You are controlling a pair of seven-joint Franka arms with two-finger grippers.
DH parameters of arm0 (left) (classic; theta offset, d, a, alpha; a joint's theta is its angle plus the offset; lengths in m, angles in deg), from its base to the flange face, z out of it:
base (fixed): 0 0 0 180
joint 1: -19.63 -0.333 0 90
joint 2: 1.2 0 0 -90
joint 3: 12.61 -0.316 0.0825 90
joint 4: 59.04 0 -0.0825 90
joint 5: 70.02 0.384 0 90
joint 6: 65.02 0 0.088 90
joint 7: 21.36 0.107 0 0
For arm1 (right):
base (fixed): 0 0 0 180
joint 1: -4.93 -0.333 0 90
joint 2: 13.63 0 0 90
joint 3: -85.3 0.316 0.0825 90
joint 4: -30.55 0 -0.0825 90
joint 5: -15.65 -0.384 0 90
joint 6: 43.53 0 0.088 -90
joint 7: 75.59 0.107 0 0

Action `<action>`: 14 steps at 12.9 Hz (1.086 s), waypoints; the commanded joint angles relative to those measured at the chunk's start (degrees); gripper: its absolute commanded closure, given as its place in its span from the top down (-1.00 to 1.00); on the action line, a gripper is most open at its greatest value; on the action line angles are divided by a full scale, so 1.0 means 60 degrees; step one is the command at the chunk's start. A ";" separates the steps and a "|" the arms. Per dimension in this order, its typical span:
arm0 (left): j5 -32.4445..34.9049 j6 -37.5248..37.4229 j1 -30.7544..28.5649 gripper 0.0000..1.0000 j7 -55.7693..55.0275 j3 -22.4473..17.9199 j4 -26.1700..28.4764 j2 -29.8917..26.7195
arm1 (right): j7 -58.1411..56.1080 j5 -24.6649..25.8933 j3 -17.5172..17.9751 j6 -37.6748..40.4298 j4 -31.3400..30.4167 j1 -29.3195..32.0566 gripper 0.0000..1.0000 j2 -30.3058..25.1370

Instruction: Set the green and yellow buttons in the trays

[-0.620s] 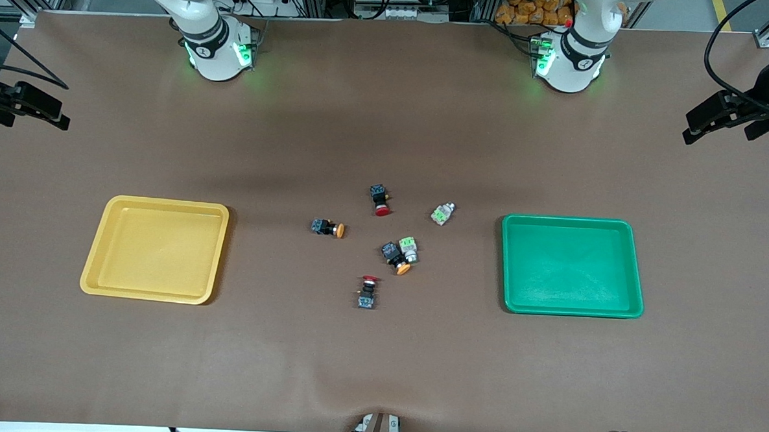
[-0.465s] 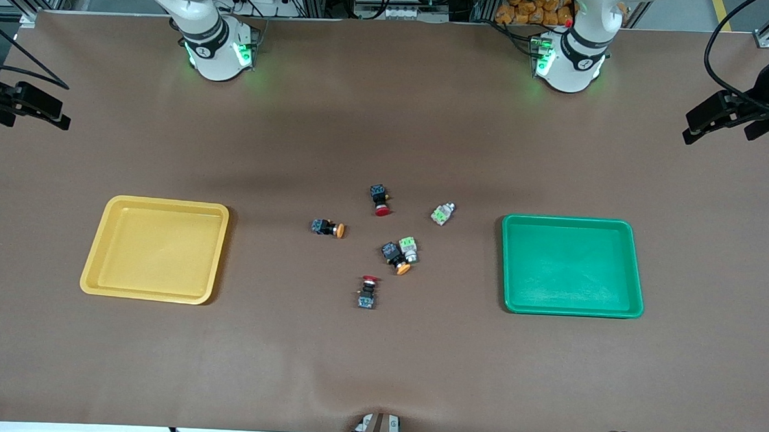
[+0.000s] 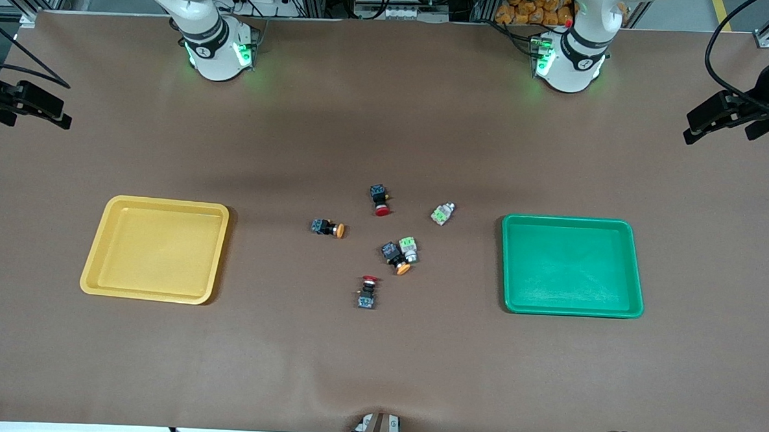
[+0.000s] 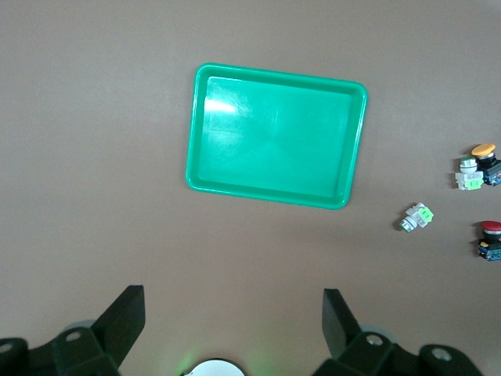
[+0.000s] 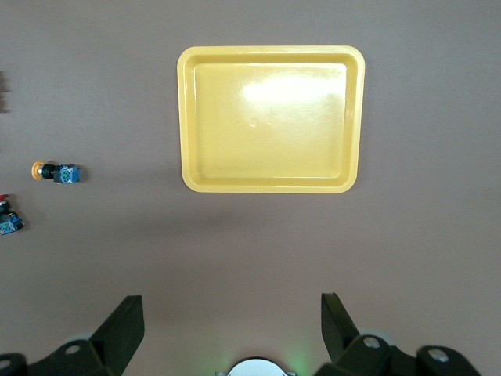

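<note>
The yellow tray [image 3: 158,201] lies toward the right arm's end, the green tray [image 3: 569,219] toward the left arm's end. Between them lie two green buttons [image 3: 443,213] [image 3: 409,247] and two yellow buttons [image 3: 327,228] [image 3: 397,259]; one of each touch. My left gripper [image 4: 232,296] is open and empty, high over bare table between its base and the green tray [image 4: 278,75]; it also shows in the front view [image 3: 719,120]. My right gripper [image 5: 232,301] is open and empty, high between its base and the yellow tray [image 5: 270,50], and also shows in the front view [image 3: 32,111].
Two black switches with red caps lie among the buttons, one [image 3: 380,200] farther from the front camera and one [image 3: 367,292] nearer. Both trays hold nothing. The brown mat covers the whole table.
</note>
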 commanded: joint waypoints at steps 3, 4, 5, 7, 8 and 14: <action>-0.0114 -0.0121 -0.0044 1.00 -0.0194 0.0129 -0.0004 -0.0024 | 0.0091 -0.0068 -0.0045 0.0182 -0.0049 -0.0160 1.00 -0.0002; -0.0114 -0.0106 -0.0044 1.00 -0.0194 0.0143 0.0025 -0.0010 | 0.0047 -0.0097 -0.0031 0.0646 -0.0049 -0.0132 1.00 0.0042; -0.0100 -0.0063 -0.0044 1.00 -0.0194 0.0143 0.0084 -0.0010 | -0.0156 -0.0330 -0.0031 0.1086 -0.0049 -0.0102 1.00 0.0042; -0.0100 -0.0004 -0.0030 1.00 -0.0208 0.0143 0.0172 -0.0010 | -0.0567 -0.0478 -0.0031 0.1397 -0.0078 -0.0160 1.00 0.0086; -0.0100 0.0011 -0.0015 1.00 -0.0209 0.0143 0.0259 -0.0010 | -0.0786 -0.0478 -0.0031 0.1398 -0.0092 -0.0248 1.00 0.0260; -0.0114 0.0553 -0.0030 1.00 -0.0223 0.0421 0.1122 0.0005 | -0.1169 -0.0977 -0.0060 0.2014 -0.0078 -0.0996 1.00 0.0920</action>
